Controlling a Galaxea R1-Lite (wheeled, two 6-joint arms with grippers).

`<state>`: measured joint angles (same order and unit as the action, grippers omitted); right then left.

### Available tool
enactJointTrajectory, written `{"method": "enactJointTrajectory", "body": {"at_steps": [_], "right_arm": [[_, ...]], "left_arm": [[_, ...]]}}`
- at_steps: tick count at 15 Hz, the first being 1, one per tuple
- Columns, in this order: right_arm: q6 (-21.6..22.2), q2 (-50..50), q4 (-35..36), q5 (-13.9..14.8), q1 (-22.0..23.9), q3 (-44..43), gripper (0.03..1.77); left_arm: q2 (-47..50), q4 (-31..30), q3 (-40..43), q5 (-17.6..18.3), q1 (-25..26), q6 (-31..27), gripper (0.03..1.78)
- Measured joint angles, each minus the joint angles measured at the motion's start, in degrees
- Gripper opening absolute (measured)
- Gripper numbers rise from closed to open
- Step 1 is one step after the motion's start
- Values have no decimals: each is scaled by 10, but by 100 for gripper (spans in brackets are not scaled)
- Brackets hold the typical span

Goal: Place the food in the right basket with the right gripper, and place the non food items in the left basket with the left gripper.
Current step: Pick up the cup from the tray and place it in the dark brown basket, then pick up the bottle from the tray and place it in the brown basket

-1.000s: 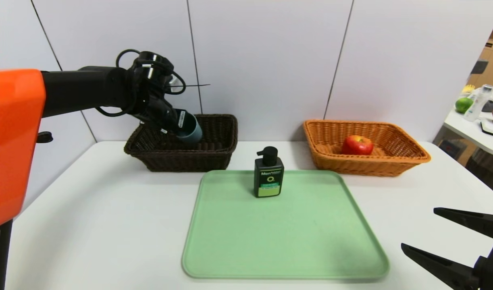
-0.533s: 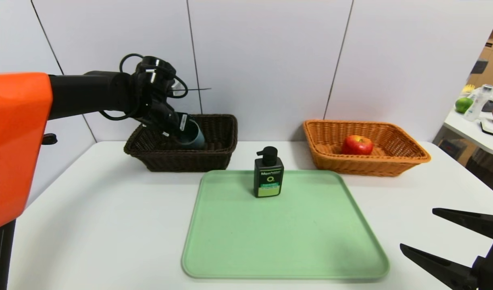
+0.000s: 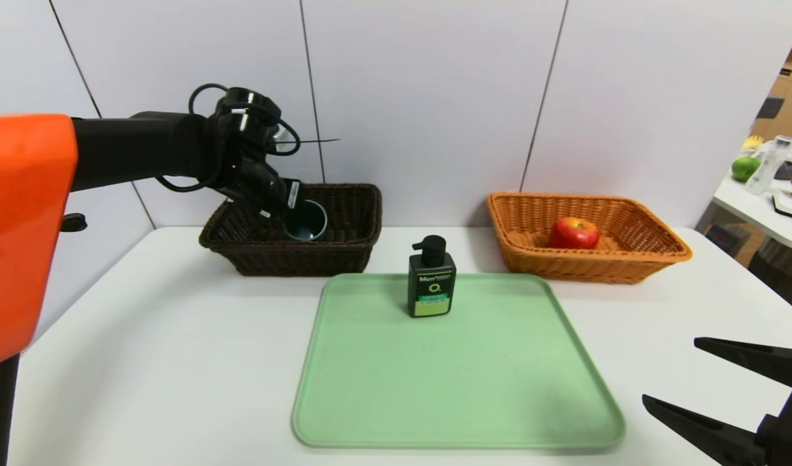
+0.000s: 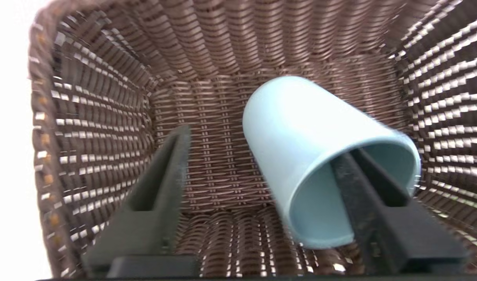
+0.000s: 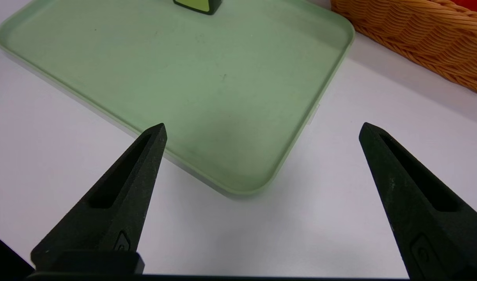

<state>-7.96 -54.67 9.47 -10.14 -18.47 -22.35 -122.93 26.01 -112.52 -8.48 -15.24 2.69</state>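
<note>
We have our left gripper [image 4: 261, 144] down at the dark brown basket [image 3: 292, 255], its fingers [image 4: 164, 168] apart. One finger reaches into the mouth of the pale blue cup [image 4: 300, 128], and the other stands off to the cup's side, over the woven floor of the basket. The cup lies on its side within the basket (we look straight into its darker inside from the head view), and our fingers are not clamped around it.

Our right gripper [image 5: 263, 125] is parked above the white bench [image 3: 175, 362], near the front right corner of the green tray [image 3: 460, 388]. Its fingers [image 5: 394, 175] are wide apart, with nothing between them.

The black pump bottle [image 3: 432, 278] stands upright on the tray, close to the back edge, its spout turned toward our left (the label, black and green, faces us). The red apple [image 3: 574, 233], blushed with yellow, rests inside the orange-tan basket [image 3: 590, 262], which sits behind the tray on our right. The dark brown basket sits behind it on our left, so the bottle is between the two baskets, a little nearer to us.
</note>
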Motion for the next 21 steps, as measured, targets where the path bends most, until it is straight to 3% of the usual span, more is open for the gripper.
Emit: {"method": "enactJointTrajectory", "body": {"at_steps": [4,8,12,15,21], "right_arm": [[0,-3,0,-1,0,-2,170],[0,-6,0,1,0,-3,170],[0,-10,0,2,0,-4,170],[0,-14,1,2,0,-6,170],[1,-16,1,3,0,-10,170]], "left_arm": [[47,2,1,8,-35,-4,143],[108,0,35,46,-83,-3,154],[171,-1,83,108,-108,-2,161],[203,-1,102,123,-127,-6,164],[210,-1,102,178,-132,-79,167]]}}
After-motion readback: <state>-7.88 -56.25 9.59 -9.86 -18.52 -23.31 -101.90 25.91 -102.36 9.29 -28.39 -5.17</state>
